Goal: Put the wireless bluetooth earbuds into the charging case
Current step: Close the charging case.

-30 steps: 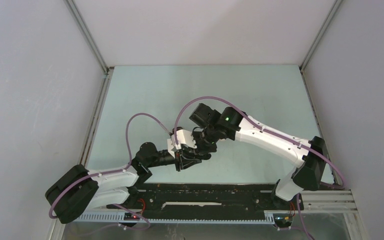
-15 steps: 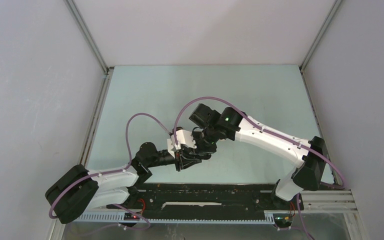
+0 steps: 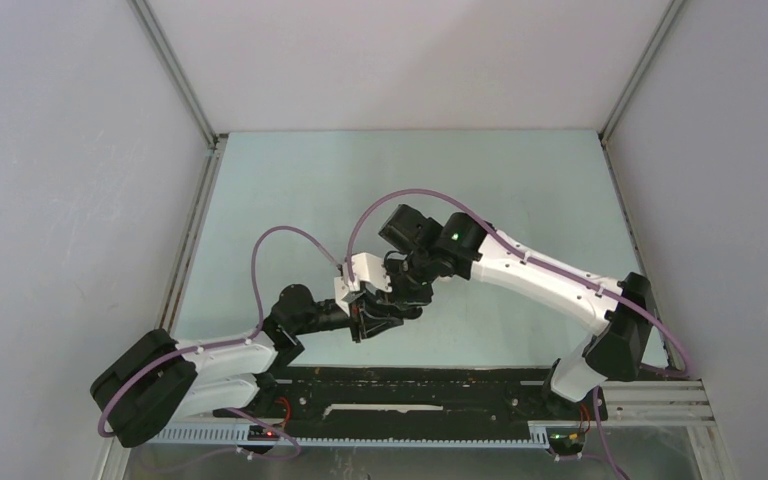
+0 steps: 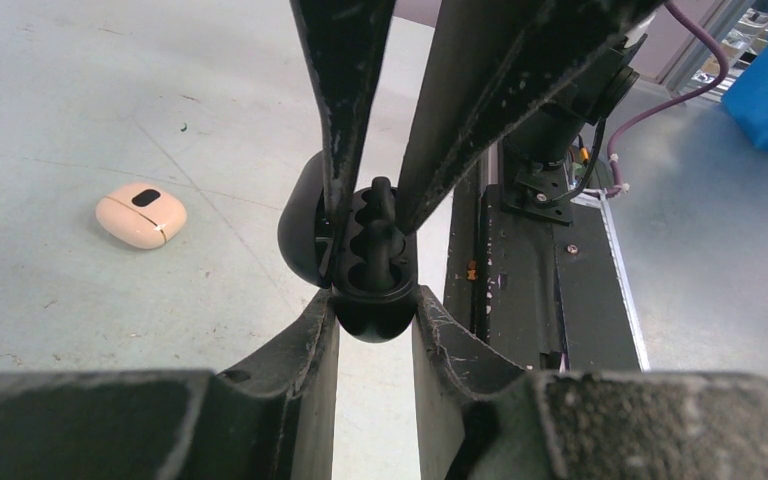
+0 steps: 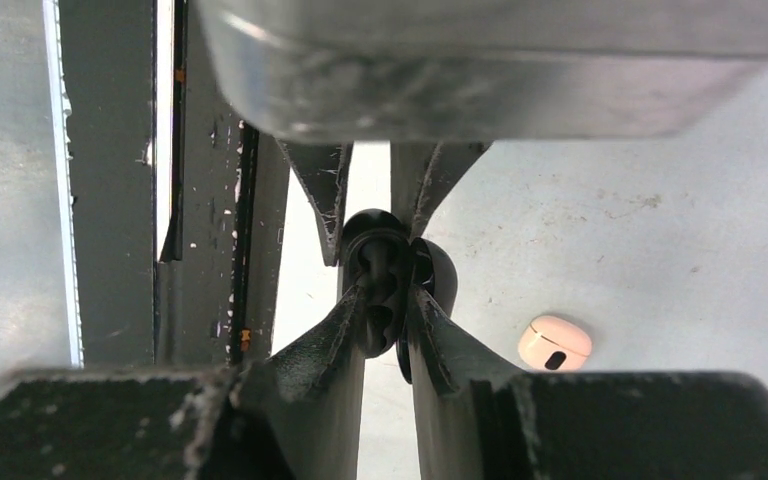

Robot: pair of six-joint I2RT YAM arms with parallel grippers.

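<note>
My left gripper point(image 4: 375, 300) is shut on a black charging case point(image 4: 373, 322), held above the table with its lid point(image 4: 300, 225) swung open to the left. A glossy black earbud point(image 4: 380, 200) sits in the case's cavity, its stem pointing up. My right gripper point(image 5: 385, 300) comes at the case from the opposite side. Its jaws stand slightly open, one finger on each side of the earbud point(image 5: 378, 270). In the top view both grippers meet near the table's front middle, the left gripper point(image 3: 365, 322) beside the right gripper point(image 3: 400, 300).
A closed beige pebble-shaped case point(image 4: 141, 214) lies on the table to the left of the held case, also seen low right in the right wrist view point(image 5: 554, 343). The black base rail point(image 4: 520, 270) runs along the near edge. Grey walls enclose the table.
The right gripper's jaws have parted a little around the earbud. Both arms have stayed almost in place.
</note>
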